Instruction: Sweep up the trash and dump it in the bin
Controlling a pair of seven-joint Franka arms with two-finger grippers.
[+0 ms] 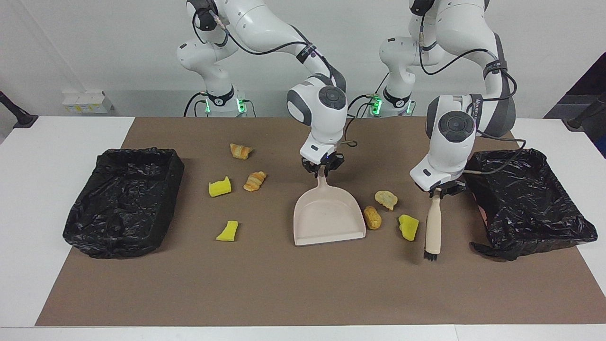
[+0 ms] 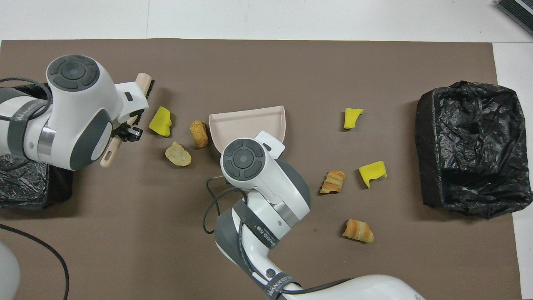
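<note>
Trash bits, yellow foam chunks [image 1: 408,227] and brown toy breads [image 1: 372,217], lie scattered on the brown mat [image 1: 284,284], look light and squashy. Left gripper [image 1: 441,191] pinches the wooden brush [image 1: 432,227]; right gripper [image 1: 322,168] pinches the beige plastic dustpan [image 1: 328,215] handle.

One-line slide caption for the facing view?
Right tool grips dustpan handle, left tool grips brush; trash bits lie unswept.

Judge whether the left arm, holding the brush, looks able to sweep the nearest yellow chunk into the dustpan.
Probably yes: the left gripper holds the brush right beside that yellow chunk, with only a bread piece lying between it and the dustpan.
</note>
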